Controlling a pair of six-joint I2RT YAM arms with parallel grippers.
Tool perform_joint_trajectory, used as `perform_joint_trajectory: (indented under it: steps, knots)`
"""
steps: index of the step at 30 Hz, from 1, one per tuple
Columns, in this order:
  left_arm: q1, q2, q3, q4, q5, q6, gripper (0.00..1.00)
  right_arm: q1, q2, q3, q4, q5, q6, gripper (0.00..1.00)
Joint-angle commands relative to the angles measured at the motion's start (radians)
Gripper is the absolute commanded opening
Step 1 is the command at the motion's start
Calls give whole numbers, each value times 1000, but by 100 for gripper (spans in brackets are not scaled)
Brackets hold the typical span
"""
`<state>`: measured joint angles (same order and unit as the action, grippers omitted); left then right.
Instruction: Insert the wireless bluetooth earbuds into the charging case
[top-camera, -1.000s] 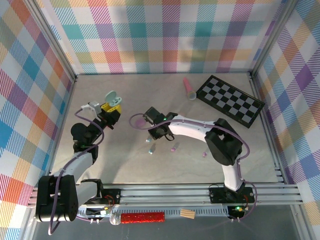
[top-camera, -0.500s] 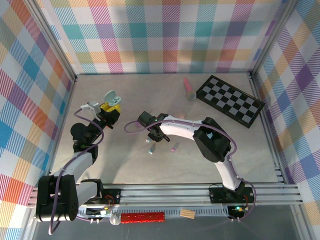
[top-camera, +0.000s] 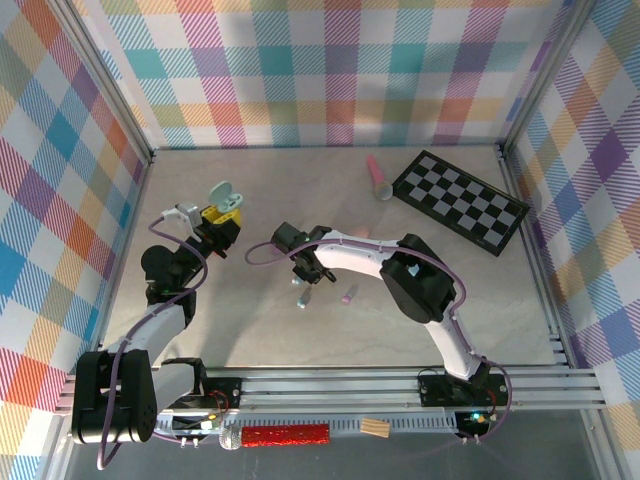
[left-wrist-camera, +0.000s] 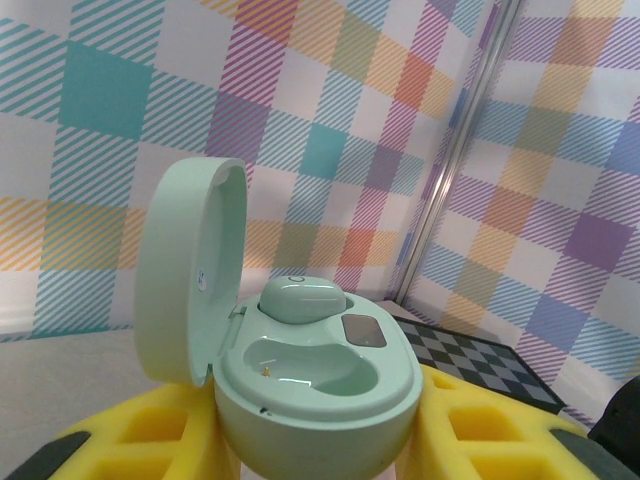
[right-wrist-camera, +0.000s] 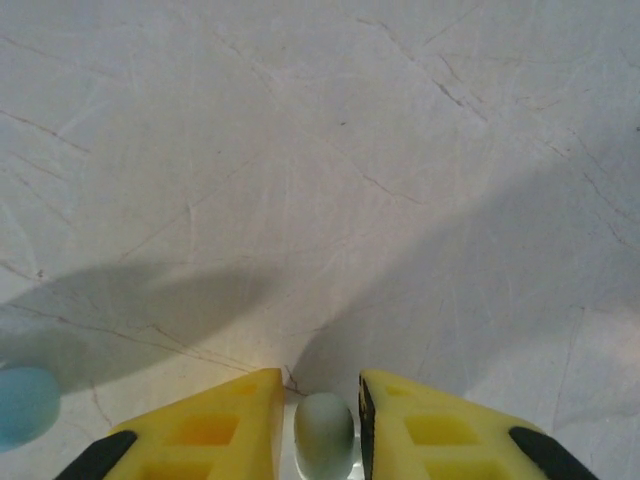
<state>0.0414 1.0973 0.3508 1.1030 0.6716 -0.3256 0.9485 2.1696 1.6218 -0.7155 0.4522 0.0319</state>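
Squarely between the yellow fingers of the right pincer sits a mint bud. The fingers are closing on its two sides, not yet touching, over the pale tabletop. A blue bud lies in shadow at the left edge of that wrist view.

From above, the right pincer points down near the middle of the tabletop. The blue bud is just beside its tip, and a pink bud lies loose a little further right.

Well apart to the left, the mint case stands open in the left pincer. That pincer is clamped on the case, a yellow finger on each side. The lid stands upright on its left. A seated bud fills the far socket, while the near socket is bare.

A pink microphone and a checkerboard lie at the far right, near the plaid wall.
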Motion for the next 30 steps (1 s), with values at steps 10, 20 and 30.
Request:
perform_joint_trajectory:
  steps: [10,20,30]
  knots:
    - [15,-22,31,21,38,9,37,-7,-59,-15,-8,-38,29,19]
    - [-21,-45,27,-41,13,75,37,-94,-278,-168,119,-256,153,19]
    - [-212,-68,63,-249,-100,302,37,-233,-603,-345,344,-667,332,19]
